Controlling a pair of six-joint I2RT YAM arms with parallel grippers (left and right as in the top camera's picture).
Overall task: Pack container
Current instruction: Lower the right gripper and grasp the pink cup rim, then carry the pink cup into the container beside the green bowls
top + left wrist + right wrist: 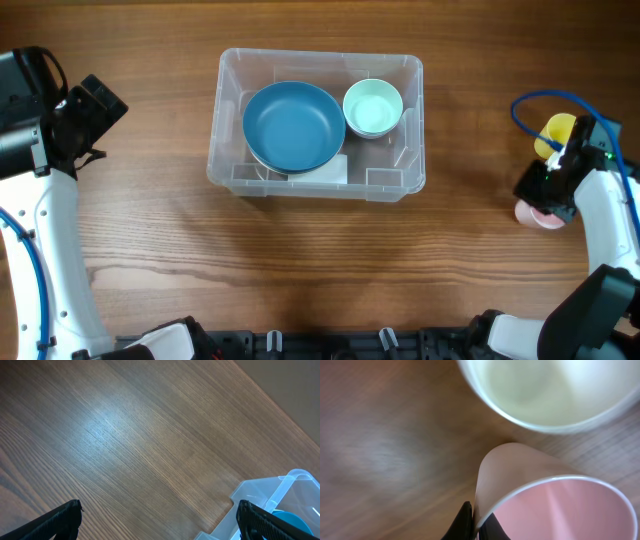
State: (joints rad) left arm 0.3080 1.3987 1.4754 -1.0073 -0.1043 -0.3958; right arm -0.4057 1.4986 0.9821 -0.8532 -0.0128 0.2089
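Note:
The clear plastic container (318, 178) stands at the table's middle back. It holds a large blue bowl (293, 125) and a small mint bowl (373, 106). Its corner shows in the left wrist view (260, 495). My left gripper (160, 520) is open and empty over bare wood left of the container. My right gripper (475, 522) is shut on the rim of a pink cup (555, 505), one finger outside and one inside. The pink cup also shows in the overhead view (540, 215) at the far right. A yellow cup (558, 131) stands just behind it, and a whitish cup close above it in the right wrist view (555, 390).
A blue cable (530, 105) loops by the right arm near the yellow cup. The wooden table (320, 270) extends in front of the container. The arm bases sit along the front edge.

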